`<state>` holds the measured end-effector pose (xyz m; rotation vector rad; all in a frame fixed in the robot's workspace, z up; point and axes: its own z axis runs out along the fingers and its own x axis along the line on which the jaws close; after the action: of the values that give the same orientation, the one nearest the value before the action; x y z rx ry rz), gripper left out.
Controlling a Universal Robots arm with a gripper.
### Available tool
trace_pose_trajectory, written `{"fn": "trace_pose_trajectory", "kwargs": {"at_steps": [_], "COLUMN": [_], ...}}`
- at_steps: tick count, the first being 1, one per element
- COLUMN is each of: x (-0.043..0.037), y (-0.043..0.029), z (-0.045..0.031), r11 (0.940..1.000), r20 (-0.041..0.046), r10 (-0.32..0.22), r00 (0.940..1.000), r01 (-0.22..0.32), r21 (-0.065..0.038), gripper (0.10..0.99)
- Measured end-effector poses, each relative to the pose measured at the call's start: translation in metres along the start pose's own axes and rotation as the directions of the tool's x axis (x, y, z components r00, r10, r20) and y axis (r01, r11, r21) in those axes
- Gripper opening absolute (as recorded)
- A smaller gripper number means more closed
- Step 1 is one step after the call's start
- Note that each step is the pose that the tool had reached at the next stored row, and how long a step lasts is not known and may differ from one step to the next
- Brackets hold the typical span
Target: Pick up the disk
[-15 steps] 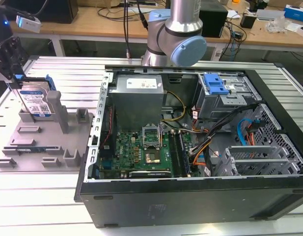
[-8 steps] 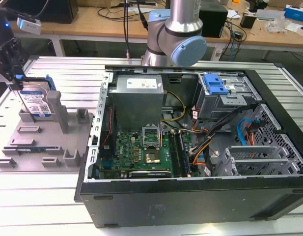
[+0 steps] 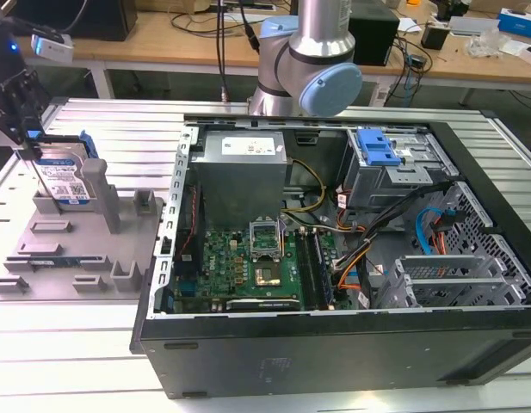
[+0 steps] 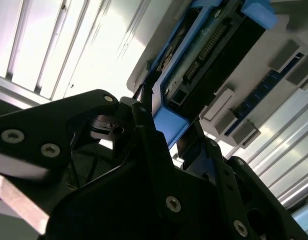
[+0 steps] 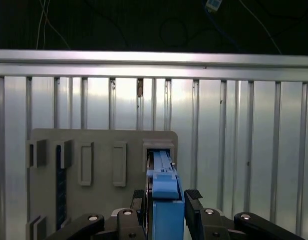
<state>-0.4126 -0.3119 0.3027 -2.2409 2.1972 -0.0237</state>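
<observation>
Gripper (image 5: 166,199) seemingly clamps upright disk (image 3: 65,179); label illegible.

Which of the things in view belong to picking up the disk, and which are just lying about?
Job in hand:
disk, standing in the grey tray
gripper, at it

Lying about:
open computer case
motherboard
blue-handled drive cage

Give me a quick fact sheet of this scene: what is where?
disk: stands on edge in a slot of the grey tray
grey tray: on the slatted metal table, at the exterior view's left
gripper: over the disk, straddling its blue top edge
computer case: open, to the exterior view's right of the tray
picked up: not yet
</observation>
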Motion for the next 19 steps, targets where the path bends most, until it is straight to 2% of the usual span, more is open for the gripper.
{"fn": "trace_pose_trajectory", "kwargs": {"at_steps": [10, 19], "x": [0.0, 0.0], "y": [0.0001, 0.0001], "z": [0.0041, 0.0048], "r11": [1.0, 0.9999], "r20": [-0.0001, -0.0001], "r10": [0.009, 0.01], "r00": [1.0, 0.9999], "r01": [-0.009, -0.01], "r21": [0.0, 0.0], "gripper": [0.451, 0.451]}}
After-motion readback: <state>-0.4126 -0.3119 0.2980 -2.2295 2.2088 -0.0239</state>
